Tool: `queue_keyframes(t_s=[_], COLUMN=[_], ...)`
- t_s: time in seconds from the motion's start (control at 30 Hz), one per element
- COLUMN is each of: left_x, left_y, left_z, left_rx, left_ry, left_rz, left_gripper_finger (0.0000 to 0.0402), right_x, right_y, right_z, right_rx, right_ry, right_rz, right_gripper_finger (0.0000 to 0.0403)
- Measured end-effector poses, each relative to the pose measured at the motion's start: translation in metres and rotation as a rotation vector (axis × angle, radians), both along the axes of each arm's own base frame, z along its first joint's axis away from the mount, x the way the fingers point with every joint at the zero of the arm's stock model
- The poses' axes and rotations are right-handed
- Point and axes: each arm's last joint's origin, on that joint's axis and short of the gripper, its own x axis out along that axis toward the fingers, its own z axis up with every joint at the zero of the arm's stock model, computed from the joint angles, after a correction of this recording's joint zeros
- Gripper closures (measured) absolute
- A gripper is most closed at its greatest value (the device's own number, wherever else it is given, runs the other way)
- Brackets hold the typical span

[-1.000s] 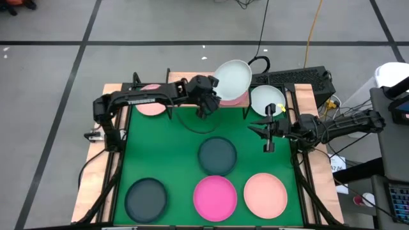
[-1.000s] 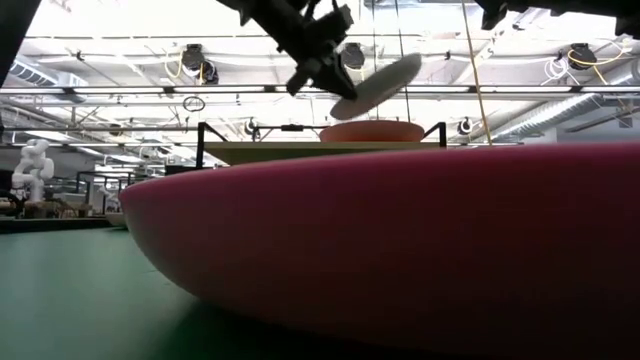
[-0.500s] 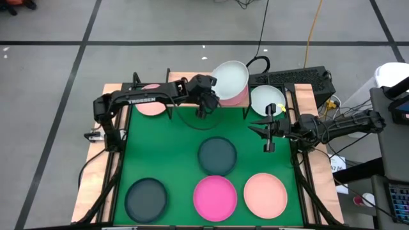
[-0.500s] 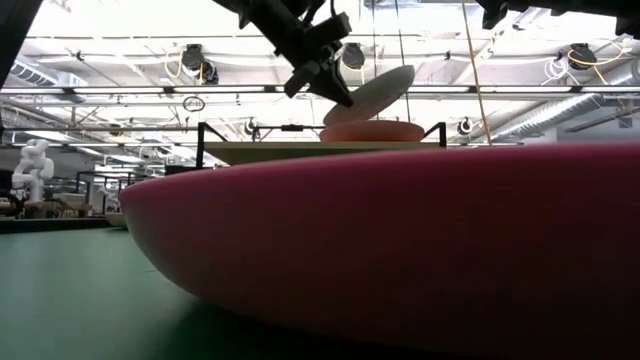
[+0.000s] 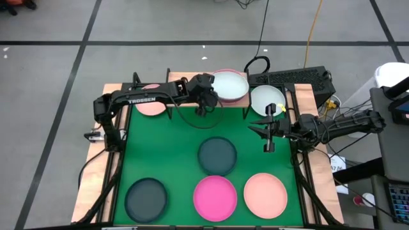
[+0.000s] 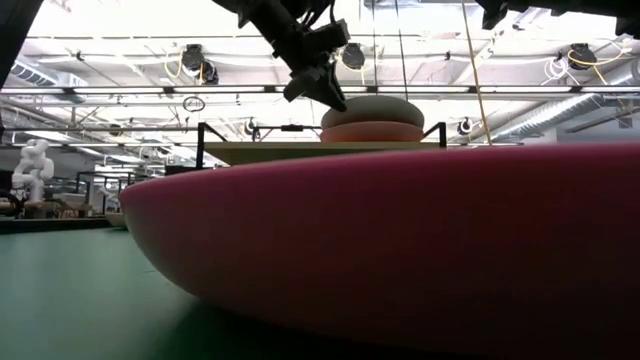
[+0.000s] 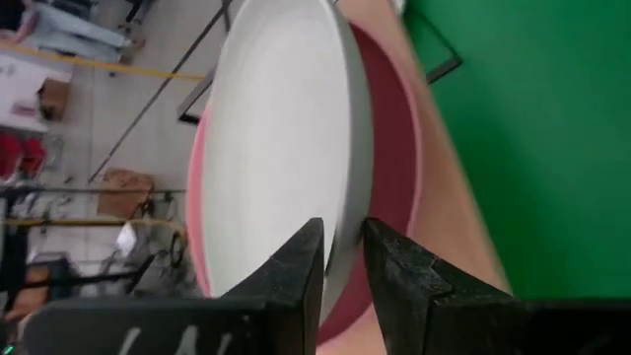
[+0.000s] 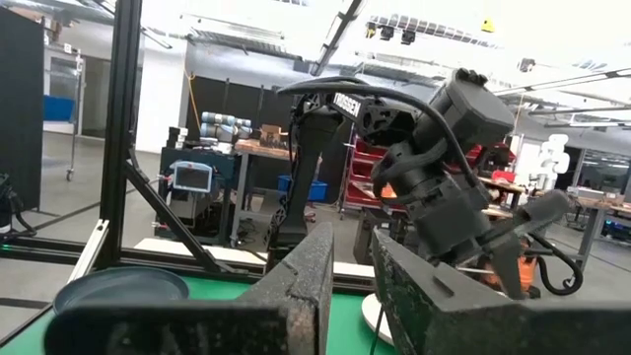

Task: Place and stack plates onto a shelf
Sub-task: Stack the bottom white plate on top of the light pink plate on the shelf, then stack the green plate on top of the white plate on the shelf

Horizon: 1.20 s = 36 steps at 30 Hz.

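Observation:
A pale mint-white plate [image 5: 230, 84] lies flat on a rose plate [image 5: 238, 98] at the right end of the light-wood shelf [image 5: 176, 102], along the table's far edge. My left gripper [image 5: 207, 97] is part open around its rim. The stack also shows in the low view, mint-white plate [image 6: 372, 108] on rose plate [image 6: 372, 131]. A light pink plate [image 5: 151, 105] rests to the left of the shelf. My right gripper [image 5: 266, 135] hovers at the table's right side, open by a narrow gap and holding nothing. My left gripper [image 7: 343, 247] has parted its fingers around the mint-white plate's rim [image 7: 347, 207] on the plate's left-near side, one finger above the rim and one below. The fingers come slanting down from the table's left. The plate sits level, its underside on the rose plate [image 7: 399, 148].
Another white plate [image 5: 267, 98] sits at the far right, beside the shelf. On the green mat lie two dark grey-teal plates [image 5: 217, 155] [image 5: 146, 196], a magenta plate [image 5: 215, 197] and a peach plate [image 5: 265, 195]. In the low view the magenta plate [image 6: 400, 250] fills the foreground.
My left gripper has moved down toward the shelf and levelled out. The mint-white plate, held tilted above the rose plate a second ago, now lies flat on it.

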Motion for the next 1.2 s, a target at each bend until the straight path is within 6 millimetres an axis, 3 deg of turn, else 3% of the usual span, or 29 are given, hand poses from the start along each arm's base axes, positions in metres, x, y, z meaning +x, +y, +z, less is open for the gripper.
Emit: queue_keyframes(t_s=[0.43, 0.67, 0.77, 0.93, 1.2], left_x=[-0.026, -0.072, -0.092, -0.118, -0.173], left_y=[-0.024, -0.062, -0.078, -0.106, -0.137], left_z=[0.046, 0.097, 0.108, 0.084, 0.032], left_rx=[-0.018, -0.200, -0.334, -0.410, -0.534], left_ry=[-0.134, -0.297, -0.342, -0.300, -0.553], left_rz=[0.040, 0.050, 0.008, 0.028, 0.013], left_gripper_finger=[0.0318, 0.0320, 0.0321, 0.0321, 0.0321], right_x=[0.000, 0.003, 0.003, 0.004, 0.019], right_y=[0.000, 0.000, 0.001, 0.006, 0.016], right_z=[-0.002, -0.012, -0.015, -0.014, -0.012], right_rx=[0.014, 0.026, 0.036, 0.031, 0.014], right_ry=[0.018, 0.115, 0.146, 0.247, 0.420], right_rz=[0.003, 0.006, 0.015, 0.040, -0.033], right_gripper_finger=[0.0342, 0.0342, 0.0342, 0.0342, 0.0342])
